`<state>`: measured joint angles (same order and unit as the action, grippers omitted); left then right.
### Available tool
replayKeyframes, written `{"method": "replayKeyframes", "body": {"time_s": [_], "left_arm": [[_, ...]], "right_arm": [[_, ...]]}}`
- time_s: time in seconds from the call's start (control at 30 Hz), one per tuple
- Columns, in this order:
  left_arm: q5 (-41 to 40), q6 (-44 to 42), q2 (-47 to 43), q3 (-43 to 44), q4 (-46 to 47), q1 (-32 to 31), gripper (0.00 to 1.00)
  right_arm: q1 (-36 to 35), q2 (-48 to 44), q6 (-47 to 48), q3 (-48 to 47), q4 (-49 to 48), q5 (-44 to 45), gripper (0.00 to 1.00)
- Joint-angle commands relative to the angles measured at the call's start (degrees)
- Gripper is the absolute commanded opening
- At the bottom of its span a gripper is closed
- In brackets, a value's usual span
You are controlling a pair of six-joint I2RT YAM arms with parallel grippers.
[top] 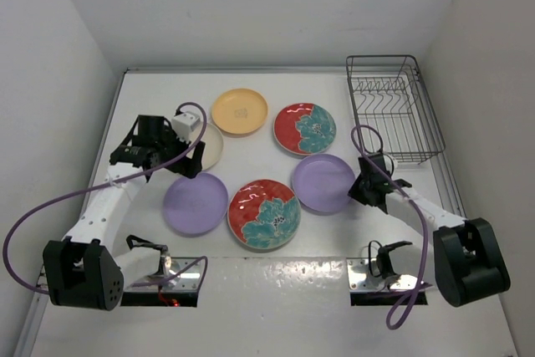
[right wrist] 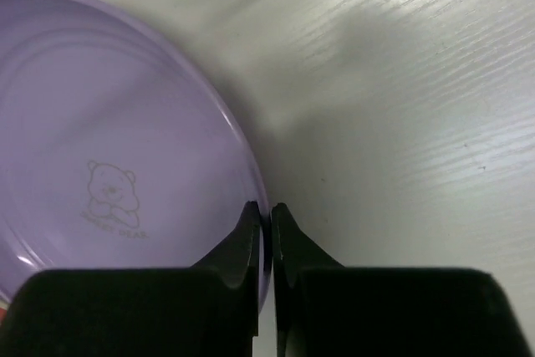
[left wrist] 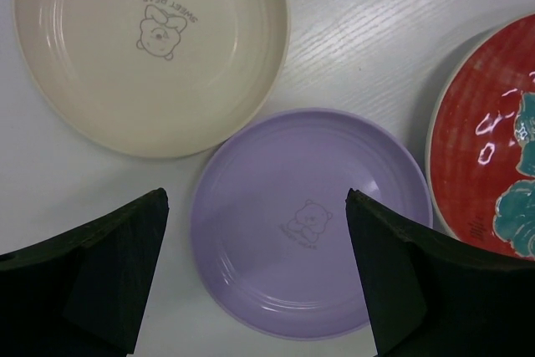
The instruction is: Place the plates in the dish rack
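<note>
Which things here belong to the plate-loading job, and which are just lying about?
Job: dish rack; left lilac plate; right lilac plate; near floral plate; far floral plate; orange-yellow plate; cream plate.
Not part of it: purple cables; table.

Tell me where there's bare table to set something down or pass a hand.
Bare table lies in the far-left corner beside the orange plate and in the near strip before the near red plate. A narrower lane runs between the far red plate and the rack. The middle is crowded, rims nearly touching; the right gripper pinches the right lilac plate.
</note>
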<state>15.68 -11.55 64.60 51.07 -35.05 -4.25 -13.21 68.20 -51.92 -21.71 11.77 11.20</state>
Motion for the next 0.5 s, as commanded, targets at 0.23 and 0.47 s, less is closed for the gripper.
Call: {"method": "replayKeyframes", "body": {"time_s": [0.23,0.47], "left_arm": [[-2.15,1.0,-3.07,-0.89,3.75,0.12,0.93],[-1.62,0.39,-0.18,1.66,5.52,0.12,0.93]], "right_arm": [[-9.09,-15.37,15.78,-5.25,9.22,3.31,0.0],[-13.07,-15.66,41.24,-31.52,10.13,11.11,0.0]]}}
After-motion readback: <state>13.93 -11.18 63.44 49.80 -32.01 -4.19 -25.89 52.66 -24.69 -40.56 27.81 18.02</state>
